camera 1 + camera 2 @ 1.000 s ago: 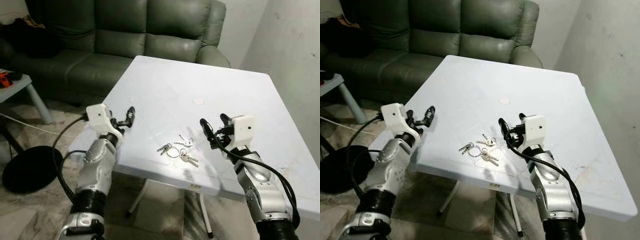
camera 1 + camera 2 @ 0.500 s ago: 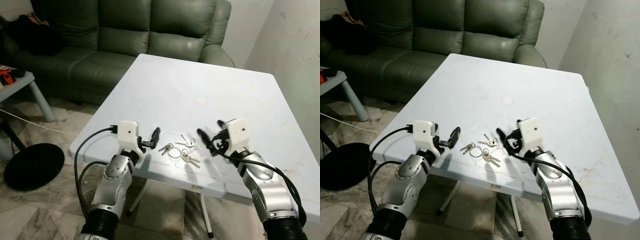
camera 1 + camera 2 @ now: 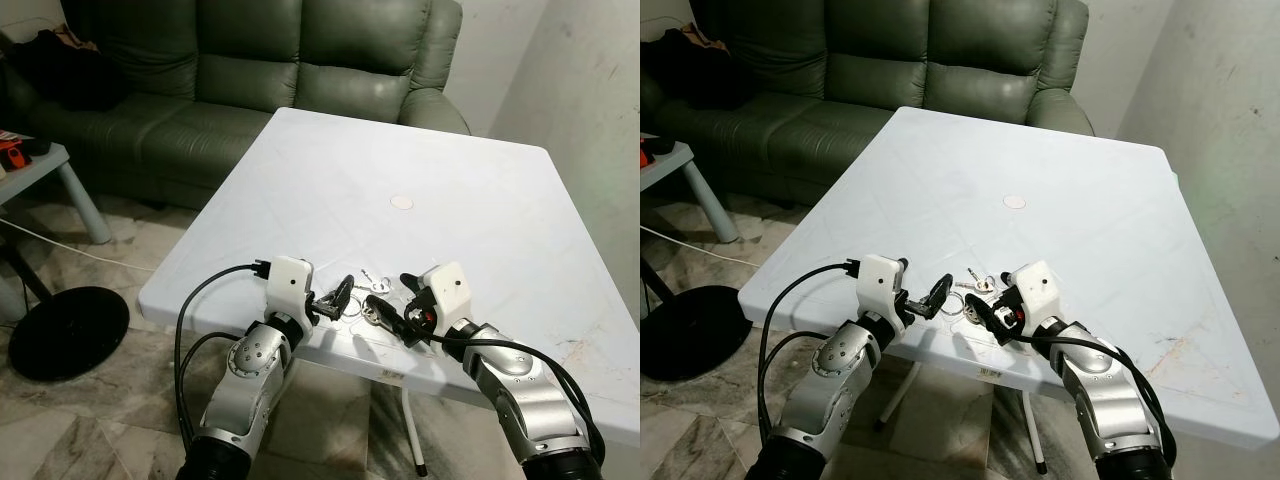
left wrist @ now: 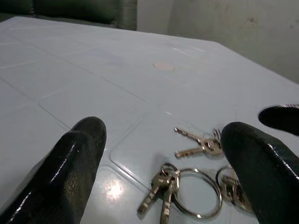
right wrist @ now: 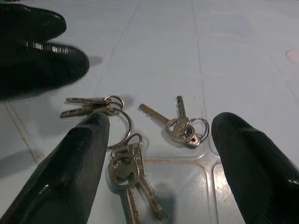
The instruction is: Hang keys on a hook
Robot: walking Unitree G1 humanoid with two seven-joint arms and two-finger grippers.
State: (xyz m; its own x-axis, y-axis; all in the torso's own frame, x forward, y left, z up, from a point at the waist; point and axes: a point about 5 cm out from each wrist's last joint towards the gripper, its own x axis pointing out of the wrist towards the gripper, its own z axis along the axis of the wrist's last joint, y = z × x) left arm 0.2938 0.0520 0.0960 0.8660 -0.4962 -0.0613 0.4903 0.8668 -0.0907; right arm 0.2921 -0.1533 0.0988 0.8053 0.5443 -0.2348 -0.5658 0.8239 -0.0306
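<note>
Both claws (image 3: 340, 296) (image 3: 392, 313) now open beside keys (image 5: 135, 135)

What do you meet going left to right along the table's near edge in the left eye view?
Left hand → keys lying on the white table → right hand.

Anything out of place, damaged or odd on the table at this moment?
Nothing looks damaged or spilled. The keys lie splayed flat on several linked rings near the front edge of the white table, with the open left gripper and open right gripper on either side. A small round mark sits mid-table.
</note>
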